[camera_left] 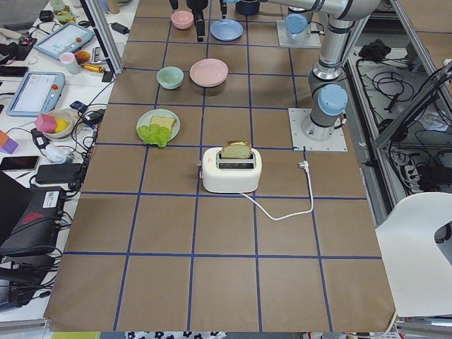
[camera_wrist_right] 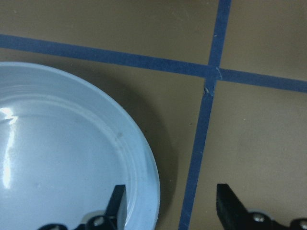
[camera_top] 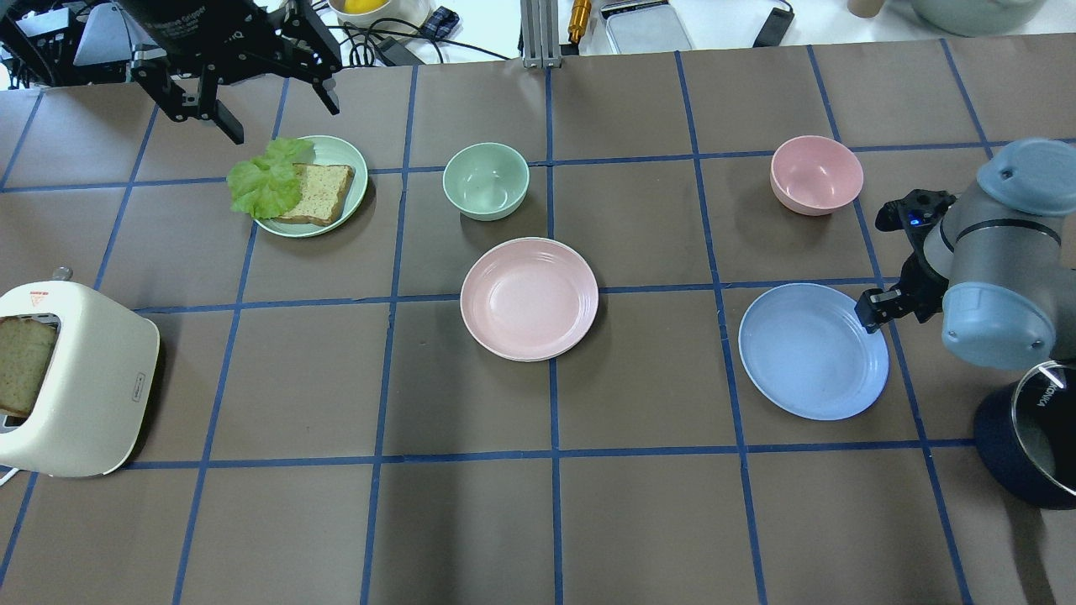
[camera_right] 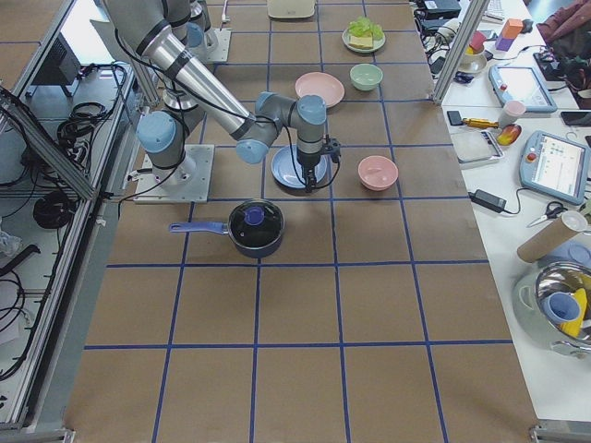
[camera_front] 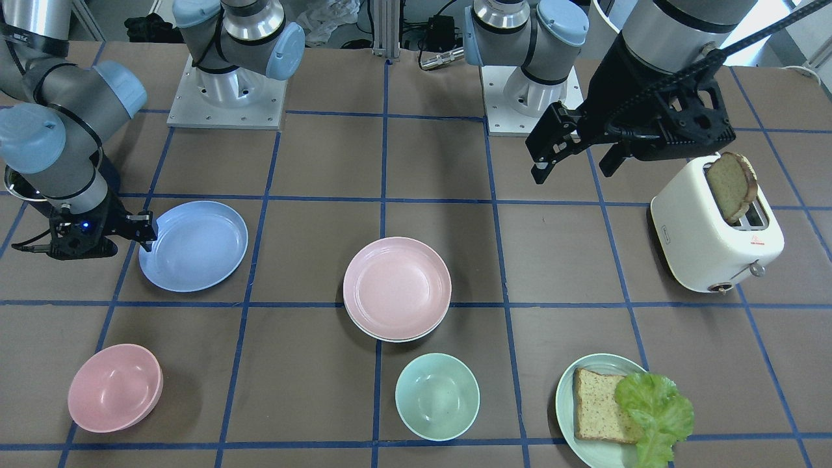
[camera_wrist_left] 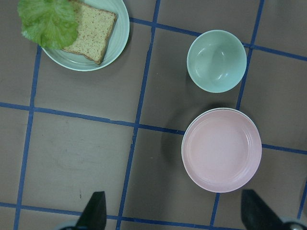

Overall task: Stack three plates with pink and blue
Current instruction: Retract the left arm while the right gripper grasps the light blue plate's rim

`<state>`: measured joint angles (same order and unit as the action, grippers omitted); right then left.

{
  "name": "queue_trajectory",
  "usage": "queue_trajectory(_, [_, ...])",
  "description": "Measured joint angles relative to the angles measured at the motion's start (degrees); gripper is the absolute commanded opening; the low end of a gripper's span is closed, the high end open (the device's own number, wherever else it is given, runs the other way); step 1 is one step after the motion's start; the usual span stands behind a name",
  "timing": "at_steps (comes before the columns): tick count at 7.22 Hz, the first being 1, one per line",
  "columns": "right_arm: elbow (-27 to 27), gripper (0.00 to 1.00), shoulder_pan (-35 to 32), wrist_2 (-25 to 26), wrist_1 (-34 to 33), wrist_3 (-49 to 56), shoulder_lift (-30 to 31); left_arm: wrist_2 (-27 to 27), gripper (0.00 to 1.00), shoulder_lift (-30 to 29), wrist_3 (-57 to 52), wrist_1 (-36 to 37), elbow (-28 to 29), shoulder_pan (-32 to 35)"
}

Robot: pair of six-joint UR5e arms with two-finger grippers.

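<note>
The light blue plate (camera_front: 195,250) lies on the table on my right side, also in the overhead view (camera_top: 811,353). My right gripper (camera_front: 146,237) is open and low at its rim. In the right wrist view one finger is over the blue plate (camera_wrist_right: 57,163) and the other is outside the rim. The pale pink plate (camera_front: 398,286) sits on the cream-white plate (camera_front: 383,337) at the table's middle; only the white rim shows. My left gripper (camera_top: 282,118) is open and empty, high above the table, and the pink plate (camera_wrist_left: 221,148) shows below it.
A mint plate (camera_top: 349,164) with bread and lettuce, a mint bowl (camera_top: 486,181) and a pink bowl (camera_top: 815,174) stand along the far side. A white toaster (camera_top: 76,378) with bread is at my left. A dark blue pot (camera_top: 1025,445) is near my right arm.
</note>
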<state>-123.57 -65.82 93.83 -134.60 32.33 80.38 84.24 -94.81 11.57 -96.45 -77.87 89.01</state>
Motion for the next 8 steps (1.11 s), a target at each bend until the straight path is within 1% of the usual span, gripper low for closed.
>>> queue_trajectory(1, [0.00,0.61,0.49,-1.10,0.09,-0.15,-0.17,0.13,1.00,1.24,-0.74,0.76,-2.66,0.05])
queue_trajectory(2, [0.00,0.58,0.85,-1.70,0.16,-0.28,-0.37,0.20,1.00,1.97,-2.78,1.78,-4.35,-0.03])
queue_trajectory(3, [0.00,0.58,1.03,-2.01,0.20,-0.36,-0.70,0.29,1.00,2.60,-5.18,2.38,-5.43,-0.05])
queue_trajectory(5, [0.01,0.57,1.15,-3.09,0.27,-0.44,-1.11,0.39,1.00,3.63,-8.01,2.88,-6.72,-0.25])
queue_trajectory(6, [0.05,0.52,1.18,-3.42,0.29,-0.50,-1.15,0.49,1.00,3.94,-10.38,3.40,-7.14,-0.35])
queue_trajectory(8, [0.03,0.48,1.17,-3.57,0.44,-0.94,-1.25,0.59,1.00,4.84,-11.96,4.06,-7.59,-0.46])
